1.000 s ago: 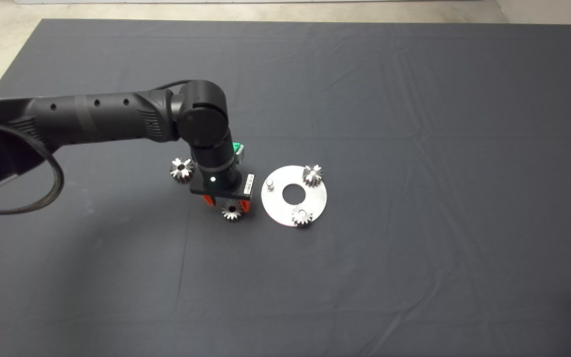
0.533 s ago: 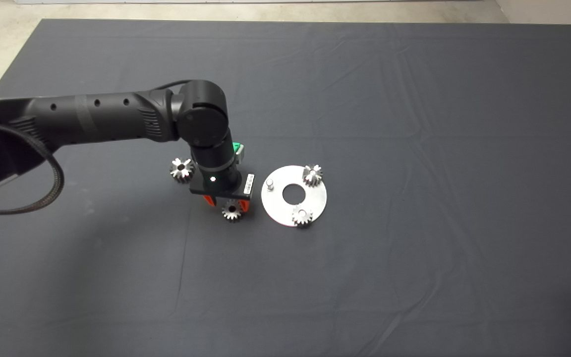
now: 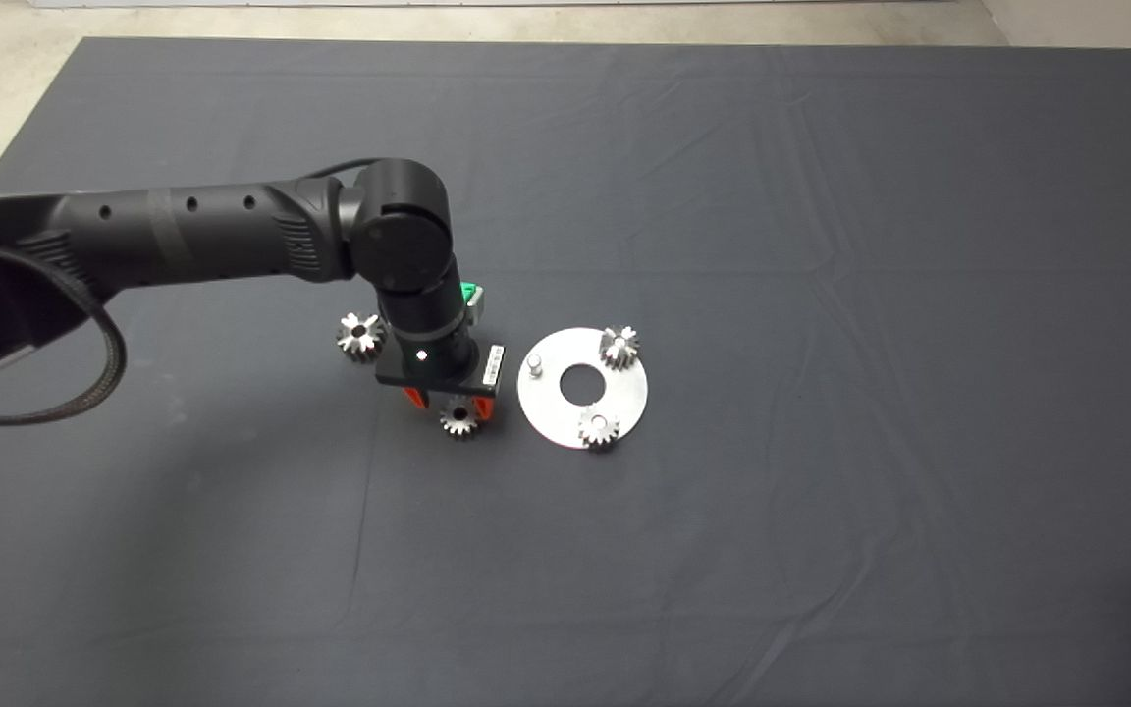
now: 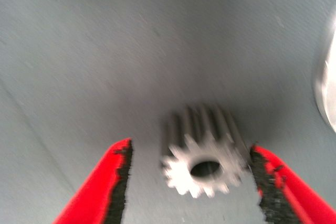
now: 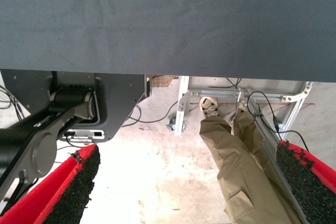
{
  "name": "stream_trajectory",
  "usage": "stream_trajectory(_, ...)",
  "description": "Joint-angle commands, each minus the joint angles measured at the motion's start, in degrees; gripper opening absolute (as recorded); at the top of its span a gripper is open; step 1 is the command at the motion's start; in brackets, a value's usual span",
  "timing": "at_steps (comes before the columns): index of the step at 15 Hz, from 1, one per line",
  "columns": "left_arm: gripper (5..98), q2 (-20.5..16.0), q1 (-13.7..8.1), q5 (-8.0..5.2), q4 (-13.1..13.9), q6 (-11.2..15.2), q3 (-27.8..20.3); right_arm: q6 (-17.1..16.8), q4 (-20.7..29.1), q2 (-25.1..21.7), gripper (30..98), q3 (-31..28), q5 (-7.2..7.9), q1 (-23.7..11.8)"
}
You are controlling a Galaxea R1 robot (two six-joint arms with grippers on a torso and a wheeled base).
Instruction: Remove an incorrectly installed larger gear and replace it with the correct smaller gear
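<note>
My left gripper [image 3: 448,403] hangs over the mat just left of the round steel plate [image 3: 551,407]. It is open around the smaller gear [image 3: 458,420], which lies on the mat. In the left wrist view the gear [image 4: 205,156] sits between the fingers [image 4: 113,182], close to one pad and with a gap to the other. The larger gear [image 3: 360,336] lies on the mat to the left of the arm. The plate carries two small gears [image 3: 619,346] [image 3: 599,428] and a bare peg [image 3: 533,365]. My right gripper [image 5: 188,149] is open and parked out of the head view.
The plate has a centre hole [image 3: 580,384]. The dark mat [image 3: 821,245] stretches wide around the parts. The right wrist view shows the mat's edge, the floor, metal framing and a person's leg [image 5: 236,156].
</note>
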State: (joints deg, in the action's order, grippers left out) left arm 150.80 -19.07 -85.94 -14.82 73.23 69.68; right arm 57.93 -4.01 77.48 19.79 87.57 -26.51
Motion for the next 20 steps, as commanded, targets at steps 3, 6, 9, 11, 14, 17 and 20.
stream_trajectory(3,51.0,-0.19,-1.06,-0.54,-0.03,0.51,-1.06,0.17,1.9,-0.09,88.6,-0.03,0.85,-0.47)
stream_trajectory(6,51.0,-0.37,-1.06,-0.58,-0.03,0.51,-1.06,0.17,1.9,-0.04,88.6,-0.03,0.85,-0.47)
stream_trajectory(9,51.0,-0.32,-1.06,-0.54,-0.12,0.51,-0.71,0.17,1.9,-0.09,88.6,-0.07,0.77,-0.47)
stream_trajectory(11,51.0,-0.21,-1.06,-0.45,-0.12,0.35,-0.2,0.17,1.9,-0.03,88.6,-0.11,0.77,-0.47)
stream_trajectory(14,51.0,-0.01,-1.06,-0.38,-0.12,-0.1,0.97,0.17,1.9,-0.09,88.6,-0.09,0.77,-0.47)
stream_trajectory(17,51.0,0.07,-1.06,-0.28,-0.29,-0.1,1.05,0.25,1.9,0.0,88.6,-0.03,0.5,-0.47)
stream_trajectory(20,51.0,0.07,-1.06,-0.28,-0.29,-0.1,1.41,0.19,1.9,0.0,88.6,-0.03,0.57,-0.47)
